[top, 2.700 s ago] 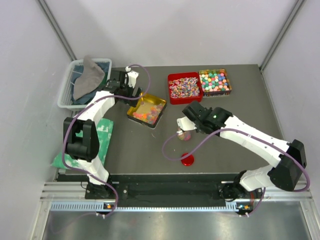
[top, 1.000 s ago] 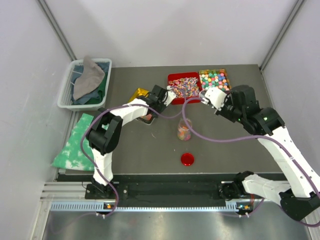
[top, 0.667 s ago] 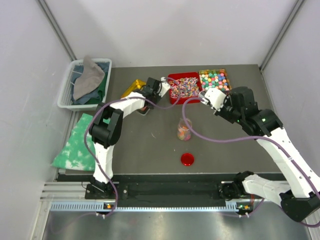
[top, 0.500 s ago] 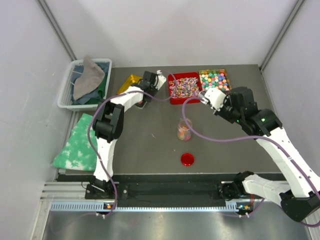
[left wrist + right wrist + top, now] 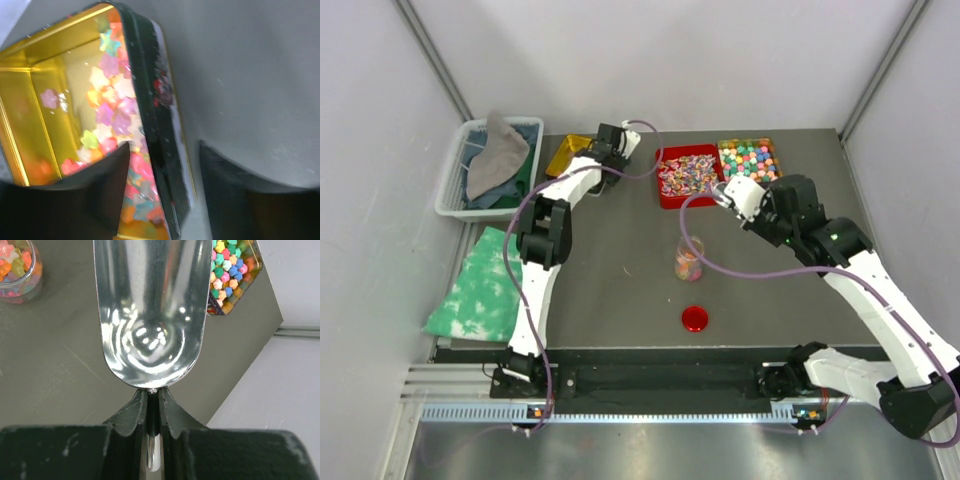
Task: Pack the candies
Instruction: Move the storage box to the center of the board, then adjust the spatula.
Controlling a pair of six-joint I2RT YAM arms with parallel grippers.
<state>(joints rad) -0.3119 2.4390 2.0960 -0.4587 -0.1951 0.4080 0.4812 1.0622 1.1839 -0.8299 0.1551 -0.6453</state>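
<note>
The candies lie in three tins at the back. Star-shaped ones fill the gold tin, mixed pink-white pieces fill the red tin, and pastel ones fill the far tin. More candies sit in the clear jar at mid-table. My left gripper straddles the gold tin's dark side wall, open, with a gap on both sides. My right gripper is shut on the handle of an empty metal scoop, which hangs just in front of the two right tins.
A red round lid lies on the table in front of the jar. A white basket of cloths stands at the back left, and a green patterned cloth lies at the left edge. White walls close in on three sides.
The left arm has swung the gold tin from mid-table to the back left, and its jaws have widened off the tin's wall. The right arm with the scoop has swung up and away from the jar.
</note>
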